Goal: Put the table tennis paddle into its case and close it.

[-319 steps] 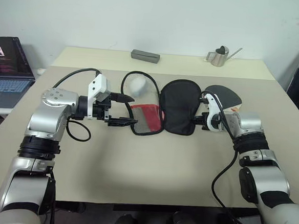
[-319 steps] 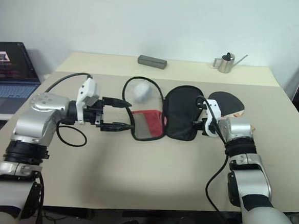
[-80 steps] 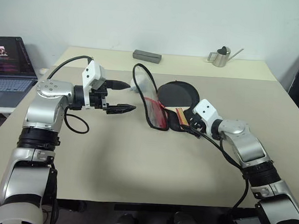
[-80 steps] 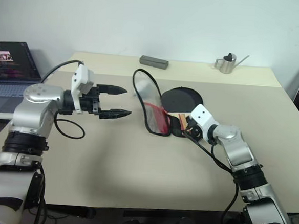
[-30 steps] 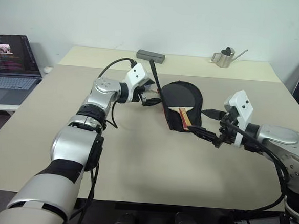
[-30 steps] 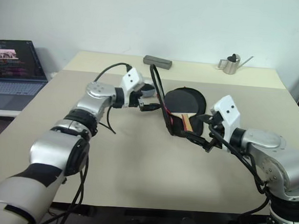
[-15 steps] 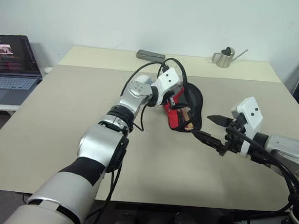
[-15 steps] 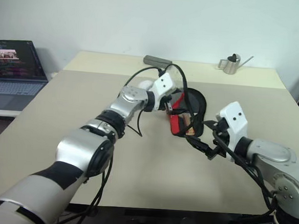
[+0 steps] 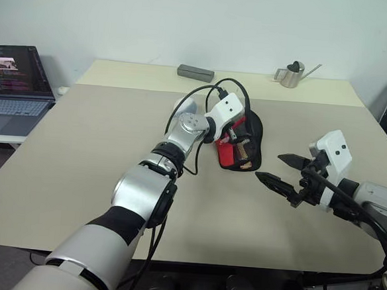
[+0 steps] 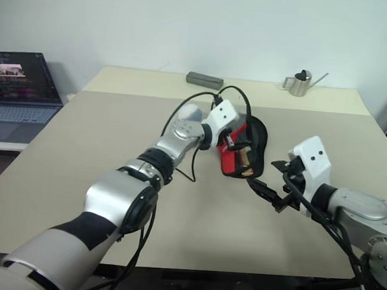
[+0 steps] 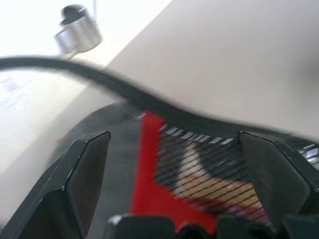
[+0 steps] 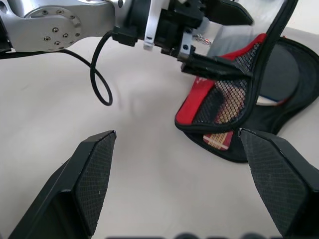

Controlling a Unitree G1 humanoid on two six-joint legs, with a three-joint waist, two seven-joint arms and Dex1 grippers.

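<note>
The case lies open in the middle of the table, a black pouch with its red mesh lid tilted over the lower half. Inside lies the table tennis paddle, black face up, its wooden handle showing under the mesh. My left gripper is open at the lid's left side, one finger against the mesh and the lid's black rim crossing in front of it. My right gripper hangs open to the right of the case, apart from it.
A grey box and a small metal pitcher stand at the far edge of the table. A laptop sits on a lower desk at the far left. My left arm's cable loops above the case.
My left gripper has moved right against the lid, which stood upright and now leans over the paddle. My right gripper has drawn back a little from the case.
</note>
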